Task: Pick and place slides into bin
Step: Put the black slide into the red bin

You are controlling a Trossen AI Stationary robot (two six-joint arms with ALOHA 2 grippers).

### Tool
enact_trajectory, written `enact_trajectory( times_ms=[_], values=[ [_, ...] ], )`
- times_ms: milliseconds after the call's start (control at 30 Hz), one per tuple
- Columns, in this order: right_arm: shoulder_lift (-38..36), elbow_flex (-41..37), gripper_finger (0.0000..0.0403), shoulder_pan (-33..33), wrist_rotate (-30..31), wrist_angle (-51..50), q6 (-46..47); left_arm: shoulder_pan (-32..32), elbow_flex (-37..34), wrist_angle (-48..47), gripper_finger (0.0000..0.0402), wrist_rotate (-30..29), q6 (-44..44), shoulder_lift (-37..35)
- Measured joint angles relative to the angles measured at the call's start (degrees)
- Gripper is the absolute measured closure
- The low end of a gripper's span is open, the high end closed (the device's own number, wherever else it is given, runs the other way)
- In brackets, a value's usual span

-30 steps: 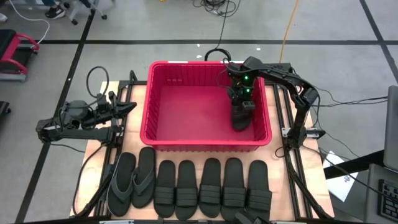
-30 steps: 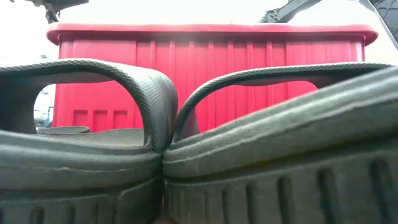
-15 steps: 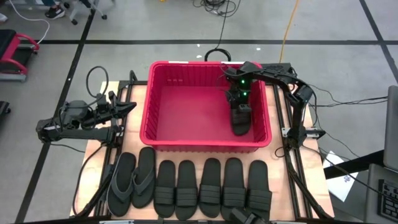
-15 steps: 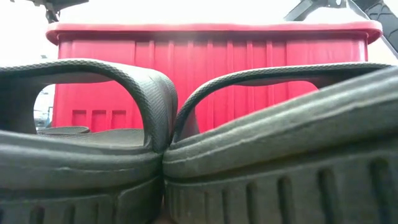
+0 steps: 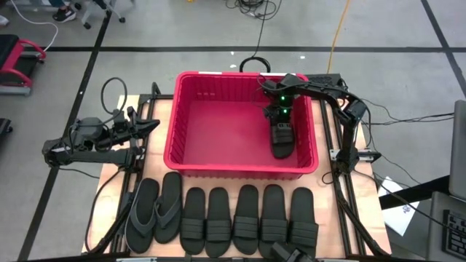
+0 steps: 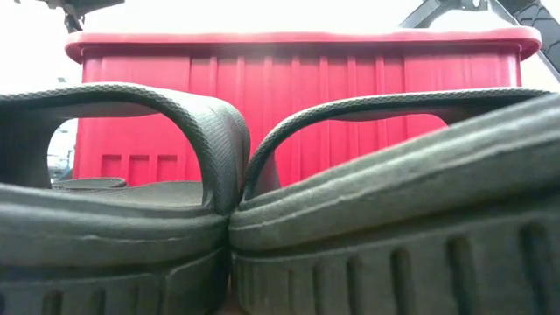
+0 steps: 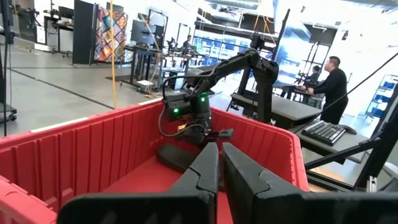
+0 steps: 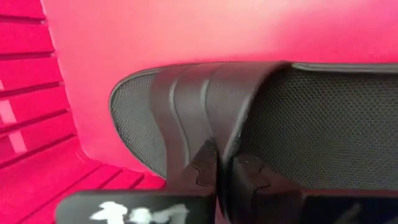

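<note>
High view showed the right claw [image 5: 281, 125] low inside the large red perforated plastic bin [image 5: 191, 162], over its right-hand side, with its fingers together, pinching the ribbed strap of one black rubber slide sandal [image 5: 282, 140]. That sandal lay lengthwise on the bin floor close to the right wall. From the right wrist view, the two dark fingers met on the strap's edge, with the sandal's textured footbed [image 8: 298, 124] spread beyond them against the red floor.

On the wooden bench [image 5: 113, 189], in front of the bin, a row of five more black slide sandals [image 5: 247, 218] waited side by side, with a longer dark grey thong flip-flop pair [image 5: 155, 211] at the row's left end. The left claw [image 5: 149, 125] rested by the bin's left wall, fingers together and holding nothing.

Judging by this, the placing step of the first sandal was in hand: footwear down, grip not yet let go. The next move would call for parting the fingers, lifting clear of the rim, then reaching over the front wall to the nearest sandal in the row.
</note>
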Motion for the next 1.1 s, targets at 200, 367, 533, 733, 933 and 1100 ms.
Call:
enact_trajectory(
  times_ms=[200,367,533,733,933,1100],
  values=[
    [0.02,0.0,0.04,-0.85,0.15,-1.46,1.62,0.0,0.0,-0.04,0.038,0.0,0.0,0.0],
    [0.02,0.0,0.04,-1.36,0.24,-2.36,1.67,0.0,0.0,-0.07,0.038,0.0,0.02,0.02],
    [0.07,0.0,0.038,-1.43,0.14,-1.99,2.33,0.0,0.0,-0.07,0.038,0.0,0.02,0.0],
    [0.04,0.0,0.034,-1.45,0.38,-0.73,3.94,0.0,0.0,-0.09,0.038,0.0,0.03,0.02],
    [-0.7,0.0,0.0293,-1.45,0.39,-0.37,4.82,0.0,0.0,-0.09,0.038,0.02,0.02,0.02],
    [-2.96,-0.04,0.0257,-1.45,0.84,2.21,5.28,0.02,0.0,-0.09,0.038,0.02,0.02,0.0]
  ],
)
